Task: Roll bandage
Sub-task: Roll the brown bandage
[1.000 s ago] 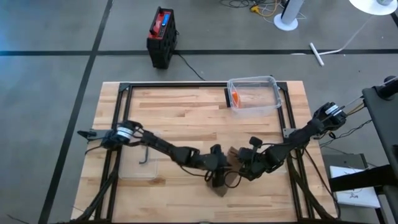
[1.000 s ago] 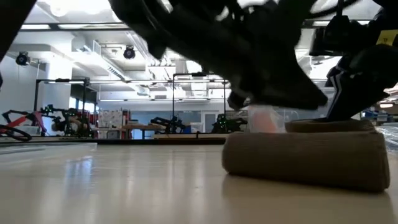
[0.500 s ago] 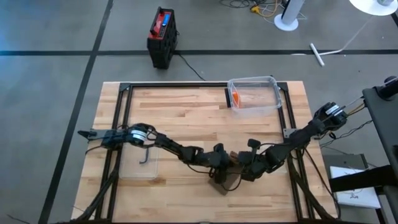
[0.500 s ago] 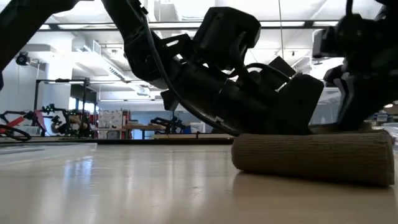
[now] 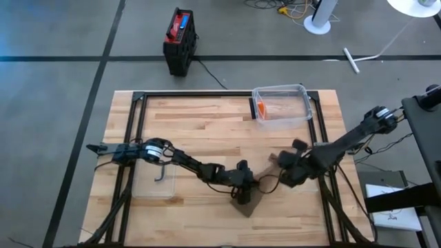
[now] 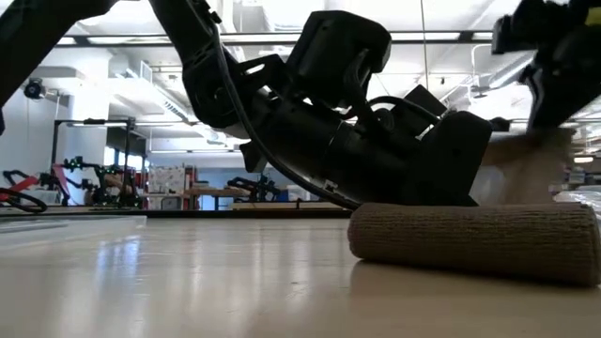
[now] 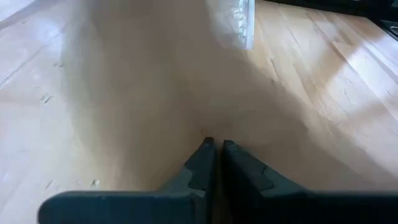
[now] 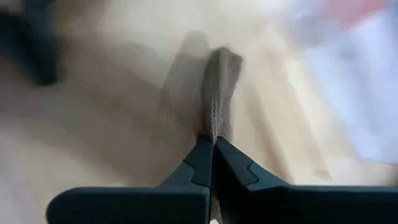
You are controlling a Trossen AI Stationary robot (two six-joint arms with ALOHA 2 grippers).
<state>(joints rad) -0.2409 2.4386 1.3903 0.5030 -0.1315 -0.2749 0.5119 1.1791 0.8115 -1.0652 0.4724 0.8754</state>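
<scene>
Pincer work centres on the near middle of the wooden surface (image 5: 207, 124): the left pincer (image 7: 215, 149) lies low over the bandage (image 6: 474, 239), its two dark fingers drawn almost together with only a slit between them, and it seems to pinch the cloth there, though the wrist view is too soft to be sure. The right pincer (image 8: 212, 148) is clenched on a loose end of the bandage, which stands up between its tips as a thin, ribbed edge of tan weave. From the low view the bandage reads as a fat, soft cylinder of coarse brown knit lying flat on the surface, its nap fuzzy and its ends rounded. From above it shows as a brown strip running from beneath the left pincer toward the right pincer, which sits beside it to the right. Pale butcher-block planks with a dull sheen make up the surface, framed by black metal rails. A clear plastic bin (image 5: 281, 105) with something orange inside sits at the far edge. A clear flat tray (image 5: 153, 180) holding a dark hex key (image 5: 160, 172) lies at the left.
</scene>
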